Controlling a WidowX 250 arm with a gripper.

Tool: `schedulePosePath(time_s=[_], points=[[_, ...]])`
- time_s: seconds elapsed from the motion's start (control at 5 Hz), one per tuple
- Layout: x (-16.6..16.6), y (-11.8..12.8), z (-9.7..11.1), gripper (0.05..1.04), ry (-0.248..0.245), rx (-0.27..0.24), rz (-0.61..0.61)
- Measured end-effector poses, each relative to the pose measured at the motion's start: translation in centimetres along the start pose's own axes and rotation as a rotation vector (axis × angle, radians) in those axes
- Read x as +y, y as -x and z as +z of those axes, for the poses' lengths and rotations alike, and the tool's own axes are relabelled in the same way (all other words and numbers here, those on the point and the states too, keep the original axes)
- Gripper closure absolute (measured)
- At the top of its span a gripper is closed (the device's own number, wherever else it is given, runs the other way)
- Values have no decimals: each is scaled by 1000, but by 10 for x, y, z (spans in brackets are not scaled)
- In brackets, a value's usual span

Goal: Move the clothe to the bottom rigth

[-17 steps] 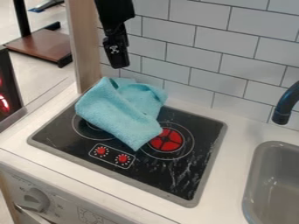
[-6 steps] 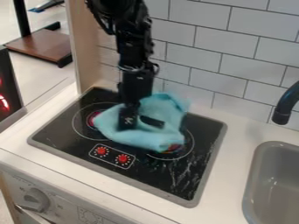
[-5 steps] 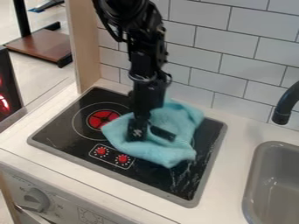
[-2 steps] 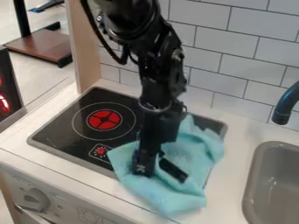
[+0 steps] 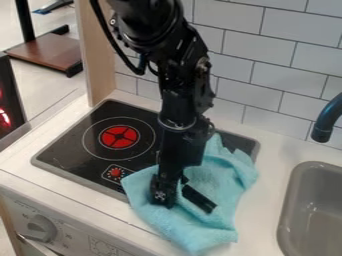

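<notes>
The black gripper (image 5: pixel 182 201) points down onto the light blue cloth (image 5: pixel 192 226), its two fingers spread apart and both touching the fabric. Rumpled and spread out, the cloth covers the right side and lower right corner of the black stove top (image 5: pixel 73 150). Its lower end lies over the white counter's front edge. Part of the cloth is hidden behind the gripper and forearm.
To the right is a grey sink (image 5: pixel 291 212) under a dark faucet (image 5: pixel 325 120). A white tiled wall (image 5: pixel 267 75) stands behind the counter (image 5: pixel 262 200), and a wooden post (image 5: pixel 99 50) rises at the back left.
From the back left of the stove, the cloth has shifted toward the lower right with the gripper on it. The arm came down from above; lately both have barely moved.
</notes>
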State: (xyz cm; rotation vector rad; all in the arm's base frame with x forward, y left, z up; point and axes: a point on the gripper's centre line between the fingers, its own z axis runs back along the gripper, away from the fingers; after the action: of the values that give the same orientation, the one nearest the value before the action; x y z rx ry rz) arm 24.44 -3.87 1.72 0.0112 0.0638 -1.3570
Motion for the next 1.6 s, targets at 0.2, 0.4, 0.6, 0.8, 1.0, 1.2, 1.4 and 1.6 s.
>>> schedulePosePath(time_s=[0.2, 0.4, 0.6, 0.8, 1.0, 1.2, 1.4, 1.6], points=[[5, 0, 7, 85, 24, -22, 28], [11, -5, 28, 85, 24, -76, 51], [12, 0, 55, 85, -11, -128, 78], [11, 8, 75, 85, -24, -180, 94], [11, 11, 87, 85, -46, -199, 96], [12, 13, 88, 85, -48, -199, 103], [12, 13, 88, 85, -48, -199, 103], [12, 13, 87, 85, -46, -199, 103]])
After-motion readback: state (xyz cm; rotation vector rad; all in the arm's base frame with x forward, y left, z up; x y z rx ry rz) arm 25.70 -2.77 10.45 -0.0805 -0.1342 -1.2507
